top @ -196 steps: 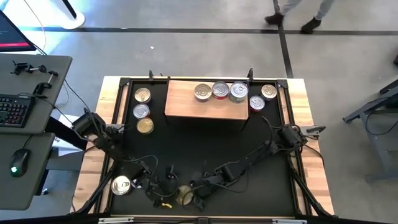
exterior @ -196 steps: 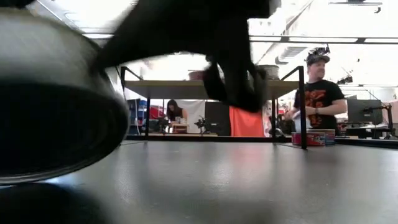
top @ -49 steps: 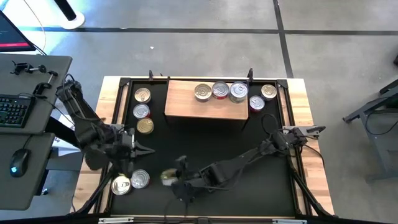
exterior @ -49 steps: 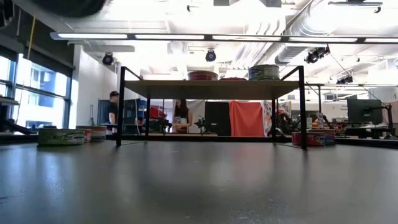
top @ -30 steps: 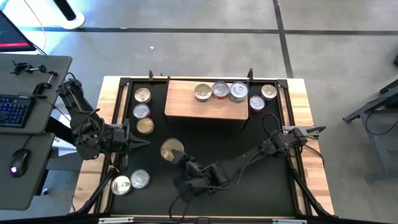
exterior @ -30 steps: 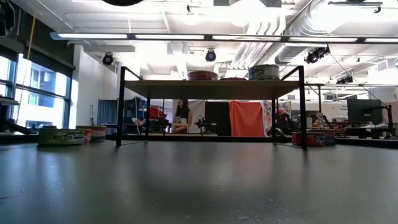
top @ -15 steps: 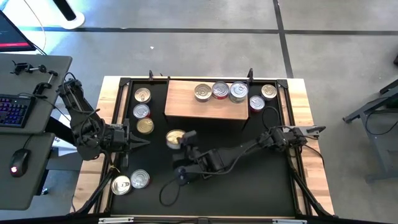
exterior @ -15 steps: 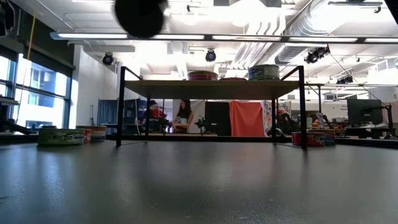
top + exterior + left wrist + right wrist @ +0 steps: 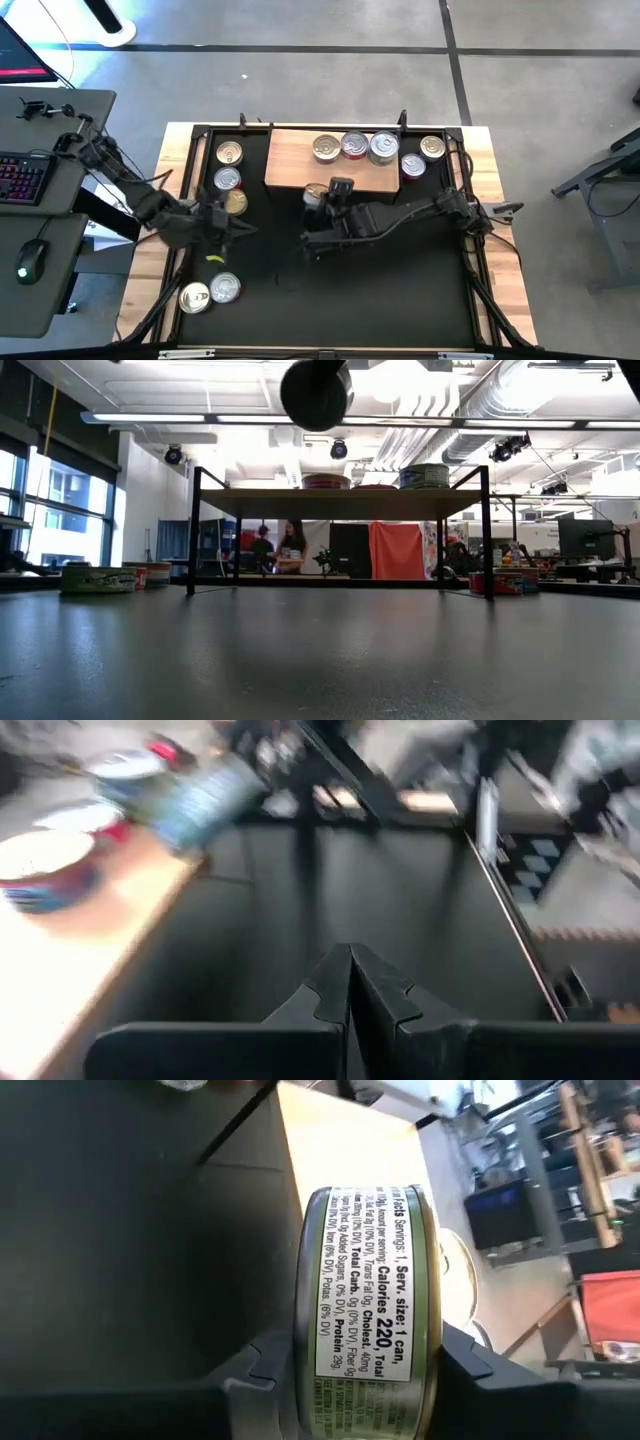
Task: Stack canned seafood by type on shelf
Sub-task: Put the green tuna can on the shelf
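I have the right gripper (image 9: 318, 196) clamped on a tin (image 9: 365, 1310), green-labelled on its side with nutrition print, and in the high view it sits at the near edge of the shelf (image 9: 290, 160), just over the board's front lip. Three tins (image 9: 355, 146) already sit in a row along the shelf's far side, two more (image 9: 422, 155) rest on the mat to its right, three (image 9: 230, 177) stand in a column to its left, and two (image 9: 210, 292) lie near the table's front left. My left gripper (image 9: 235, 228) hovers over the mat beside that column, fingers pressed together and empty (its wrist camera shows them meeting with nothing between). The risk I see: the tin is gripped by its top and bottom, so if I let go while it overhangs the lip it could tip off and roll. Coming in too low would knock the shelf on its thin legs and shake the row. I'd also check the type before setting it down.
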`<state>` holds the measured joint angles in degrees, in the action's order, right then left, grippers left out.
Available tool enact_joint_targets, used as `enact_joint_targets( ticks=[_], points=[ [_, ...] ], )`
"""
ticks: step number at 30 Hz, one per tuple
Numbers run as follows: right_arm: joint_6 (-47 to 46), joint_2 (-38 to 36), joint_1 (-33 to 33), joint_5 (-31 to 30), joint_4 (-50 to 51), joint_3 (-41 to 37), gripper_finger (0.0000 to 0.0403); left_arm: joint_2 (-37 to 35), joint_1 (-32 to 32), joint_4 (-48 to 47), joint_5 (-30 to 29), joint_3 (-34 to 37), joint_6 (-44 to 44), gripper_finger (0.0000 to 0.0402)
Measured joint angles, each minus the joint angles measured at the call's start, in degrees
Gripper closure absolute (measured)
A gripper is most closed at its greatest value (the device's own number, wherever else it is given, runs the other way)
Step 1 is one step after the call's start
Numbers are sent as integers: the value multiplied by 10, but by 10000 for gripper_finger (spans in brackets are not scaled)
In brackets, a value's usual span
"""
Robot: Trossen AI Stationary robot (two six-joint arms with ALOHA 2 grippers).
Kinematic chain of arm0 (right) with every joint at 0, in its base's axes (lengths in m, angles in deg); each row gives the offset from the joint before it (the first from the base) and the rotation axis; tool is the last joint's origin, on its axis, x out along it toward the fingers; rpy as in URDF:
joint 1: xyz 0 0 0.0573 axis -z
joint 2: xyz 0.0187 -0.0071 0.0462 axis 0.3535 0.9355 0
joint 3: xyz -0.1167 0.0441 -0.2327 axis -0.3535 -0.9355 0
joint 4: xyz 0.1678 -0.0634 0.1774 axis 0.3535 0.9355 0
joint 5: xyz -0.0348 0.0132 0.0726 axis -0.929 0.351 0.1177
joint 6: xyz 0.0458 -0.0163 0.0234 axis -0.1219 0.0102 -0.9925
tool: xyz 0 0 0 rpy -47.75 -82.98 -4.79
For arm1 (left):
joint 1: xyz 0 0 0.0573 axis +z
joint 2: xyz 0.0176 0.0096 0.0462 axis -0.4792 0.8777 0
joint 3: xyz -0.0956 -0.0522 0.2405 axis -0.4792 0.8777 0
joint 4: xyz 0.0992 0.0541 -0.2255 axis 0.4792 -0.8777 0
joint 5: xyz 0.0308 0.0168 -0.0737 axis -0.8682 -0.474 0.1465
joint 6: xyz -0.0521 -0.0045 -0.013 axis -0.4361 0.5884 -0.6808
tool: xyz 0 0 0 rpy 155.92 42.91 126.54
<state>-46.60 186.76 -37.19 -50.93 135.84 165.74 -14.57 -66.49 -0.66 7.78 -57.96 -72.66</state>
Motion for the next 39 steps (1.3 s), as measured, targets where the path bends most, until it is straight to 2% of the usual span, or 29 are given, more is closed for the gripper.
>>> enact_joint_targets(
  ticks=[3,7,9,12,14,18,22,28,36,39],
  points=[
    [19,-3,24,17,3,0,284,23,35,62,91,20,28,401],
    [53,-8,60,36,-9,0,284,46,42,215,195,75,17,402],
    [89,-14,80,60,-46,0,284,52,27,297,215,111,-9,401],
    [174,-14,110,114,-141,0,284,54,-7,388,210,166,-45,402],
    [237,-10,129,141,-208,0,284,54,-32,431,182,198,-77,401],
    [343,5,162,152,-297,0,284,54,-79,493,102,241,-120,401],
    [411,32,190,165,-292,0,284,54,-106,496,8,250,-136,401],
    [505,52,213,166,-280,-1,284,53,-109,503,-78,250,-146,402],
    [527,57,229,215,-296,-1,282,53,-109,532,-190,250,-160,402],
    [536,63,230,203,-297,0,253,53,-109,570,-199,250,-143,401]
  ],
)
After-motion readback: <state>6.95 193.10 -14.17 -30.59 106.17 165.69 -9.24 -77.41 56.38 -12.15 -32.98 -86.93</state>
